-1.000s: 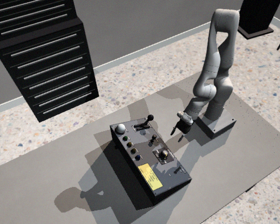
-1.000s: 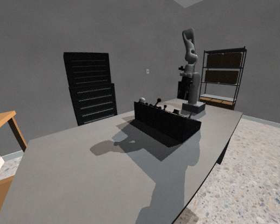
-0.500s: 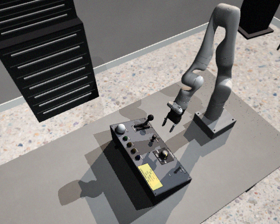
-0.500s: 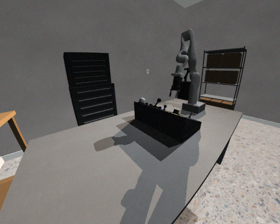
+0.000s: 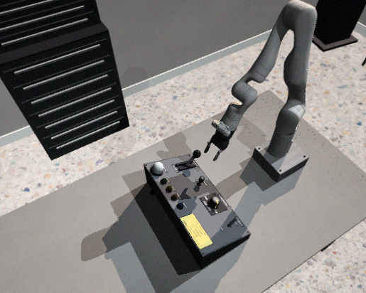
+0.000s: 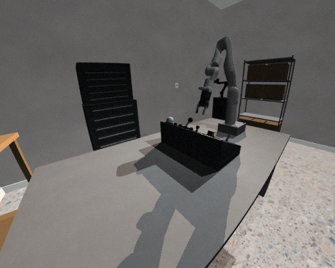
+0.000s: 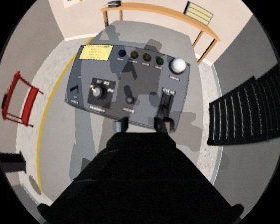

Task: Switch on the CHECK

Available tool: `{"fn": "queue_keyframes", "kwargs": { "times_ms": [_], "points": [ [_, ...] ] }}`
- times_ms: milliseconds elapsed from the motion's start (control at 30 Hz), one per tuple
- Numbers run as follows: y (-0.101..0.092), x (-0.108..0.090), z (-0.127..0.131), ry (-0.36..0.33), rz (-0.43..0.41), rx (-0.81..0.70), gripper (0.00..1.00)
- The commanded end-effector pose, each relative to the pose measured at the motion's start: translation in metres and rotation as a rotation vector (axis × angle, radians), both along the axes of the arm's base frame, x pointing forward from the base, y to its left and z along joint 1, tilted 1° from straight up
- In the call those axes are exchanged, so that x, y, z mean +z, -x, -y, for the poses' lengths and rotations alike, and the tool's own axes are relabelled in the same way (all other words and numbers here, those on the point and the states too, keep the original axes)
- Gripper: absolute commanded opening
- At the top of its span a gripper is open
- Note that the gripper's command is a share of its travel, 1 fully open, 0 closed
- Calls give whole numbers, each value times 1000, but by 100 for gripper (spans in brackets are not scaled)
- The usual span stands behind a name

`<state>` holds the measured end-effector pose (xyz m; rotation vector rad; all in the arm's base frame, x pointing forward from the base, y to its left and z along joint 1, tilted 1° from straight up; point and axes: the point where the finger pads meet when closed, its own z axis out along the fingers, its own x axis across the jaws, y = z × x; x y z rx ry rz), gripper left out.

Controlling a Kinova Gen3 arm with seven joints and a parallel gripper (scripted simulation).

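The dark console (image 5: pixel 195 206) stands on the grey table, and also shows in the exterior view (image 6: pixel 200 146) and the wrist view (image 7: pixel 127 83). Its top carries a white dome button (image 5: pixel 158 168), a ball-topped lever (image 5: pixel 196 153), a small toggle (image 5: pixel 201 179), a rotary knob (image 5: pixel 214 202), a row of small round buttons (image 5: pixel 171 193), a small switch (image 5: pixel 233 222) and a yellow label (image 5: pixel 196 231). The labels are too small to read, so I cannot tell which control is CHECK. My gripper (image 5: pixel 213 151) is open and empty. It hangs in the air just beyond the lever end of the console, touching nothing.
The arm's base (image 5: pixel 280 161) stands on the table right of the console. A black drawer cabinet (image 5: pixel 59 71) stands on the floor behind. A metal shelf (image 6: pixel 267 94) and a wooden table (image 6: pixel 5 146) stand farther off.
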<state>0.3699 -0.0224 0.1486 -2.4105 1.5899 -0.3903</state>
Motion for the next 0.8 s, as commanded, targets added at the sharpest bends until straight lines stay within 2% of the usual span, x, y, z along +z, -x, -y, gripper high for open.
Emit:
{"fn": "queue_keyframes", "kwargs": {
  "times_ms": [0, 300, 767],
  "points": [
    [0, 1, 18, -3, 12, -30, 100],
    [1, 2, 28, -2, 18, -42, 100],
    [1, 2, 28, -3, 18, -45, 100]
  ]
}}
